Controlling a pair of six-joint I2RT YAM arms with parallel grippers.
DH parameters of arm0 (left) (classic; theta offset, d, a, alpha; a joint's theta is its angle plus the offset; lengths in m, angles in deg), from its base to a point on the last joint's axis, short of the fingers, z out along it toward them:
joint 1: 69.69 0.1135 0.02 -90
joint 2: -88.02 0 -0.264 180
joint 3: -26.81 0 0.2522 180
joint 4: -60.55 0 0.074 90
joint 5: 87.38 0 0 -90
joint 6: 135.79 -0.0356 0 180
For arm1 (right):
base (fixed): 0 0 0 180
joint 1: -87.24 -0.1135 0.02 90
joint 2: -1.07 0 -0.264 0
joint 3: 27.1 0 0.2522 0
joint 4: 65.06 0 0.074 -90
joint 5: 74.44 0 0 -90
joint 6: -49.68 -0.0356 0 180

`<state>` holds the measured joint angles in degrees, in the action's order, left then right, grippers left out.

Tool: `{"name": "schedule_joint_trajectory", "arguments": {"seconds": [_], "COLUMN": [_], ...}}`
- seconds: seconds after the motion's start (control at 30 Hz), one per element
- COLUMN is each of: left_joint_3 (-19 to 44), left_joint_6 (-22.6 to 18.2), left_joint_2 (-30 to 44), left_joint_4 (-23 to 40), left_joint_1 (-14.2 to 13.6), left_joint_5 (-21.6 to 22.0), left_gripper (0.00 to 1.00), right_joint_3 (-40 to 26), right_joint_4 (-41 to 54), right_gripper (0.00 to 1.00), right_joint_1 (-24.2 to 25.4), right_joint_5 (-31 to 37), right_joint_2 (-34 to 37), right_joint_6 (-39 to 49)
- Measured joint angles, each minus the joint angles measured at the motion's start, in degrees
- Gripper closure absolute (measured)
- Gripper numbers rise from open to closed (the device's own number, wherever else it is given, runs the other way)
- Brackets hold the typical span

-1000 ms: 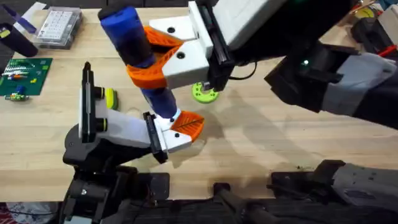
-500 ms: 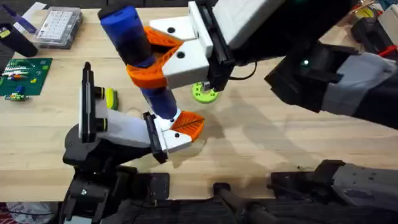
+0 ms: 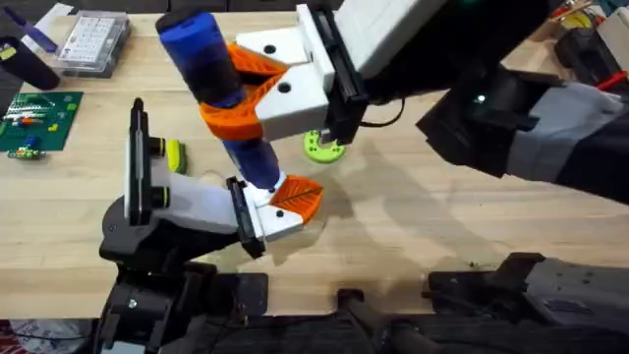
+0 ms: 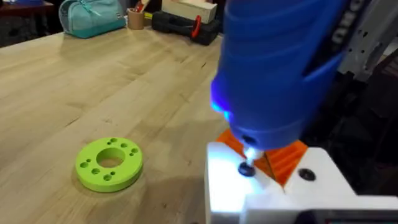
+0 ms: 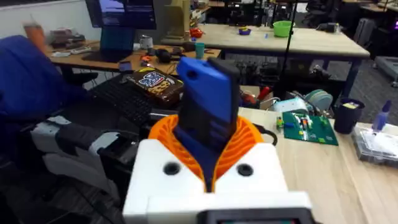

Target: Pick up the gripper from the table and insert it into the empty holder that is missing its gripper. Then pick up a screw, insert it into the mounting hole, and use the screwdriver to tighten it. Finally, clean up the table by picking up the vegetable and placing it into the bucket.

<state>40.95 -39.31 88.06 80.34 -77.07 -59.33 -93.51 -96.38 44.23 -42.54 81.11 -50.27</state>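
Jaws of the right gripper (image 3: pixel 257 90) clamp the screwdriver (image 3: pixel 218 93), its lit tip on a screw (image 4: pixel 247 168) in the left arm's white mount; left jaws' state unclear; tightening seems underway; the vegetable (image 3: pixel 175 154) awaits on the worktop (image 3: pixel 442 226).

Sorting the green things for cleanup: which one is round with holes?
The green ring beside the screwdriver; the circuit board is a flat rectangle, and the vegetable is partly yellow.

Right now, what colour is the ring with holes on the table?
Bright green ring; the left wrist view shows it best.
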Motion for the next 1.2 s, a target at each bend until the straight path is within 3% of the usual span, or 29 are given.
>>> {"name": "schedule_joint_trajectory", "arguments": {"seconds": [0.87, 1.2], "left_joint_3": [0.00, 0.00], "left_joint_6": [0.00, 0.00], "left_joint_2": [0.00, 0.00], "left_joint_4": [0.02, 0.02], "left_joint_1": [0.00, 0.02], "left_joint_5": [-0.04, 0.02], "left_gripper": [0.984, 0.984], "right_joint_3": [0.66, 1.47], "right_joint_4": [-0.76, -15.73], "right_gripper": [0.974, 0.974], "right_joint_1": [0.02, 0.00], "right_joint_5": [0.24, 1.51], "right_joint_2": [0.82, 1.19], "right_joint_6": [-0.36, -5.40]}}
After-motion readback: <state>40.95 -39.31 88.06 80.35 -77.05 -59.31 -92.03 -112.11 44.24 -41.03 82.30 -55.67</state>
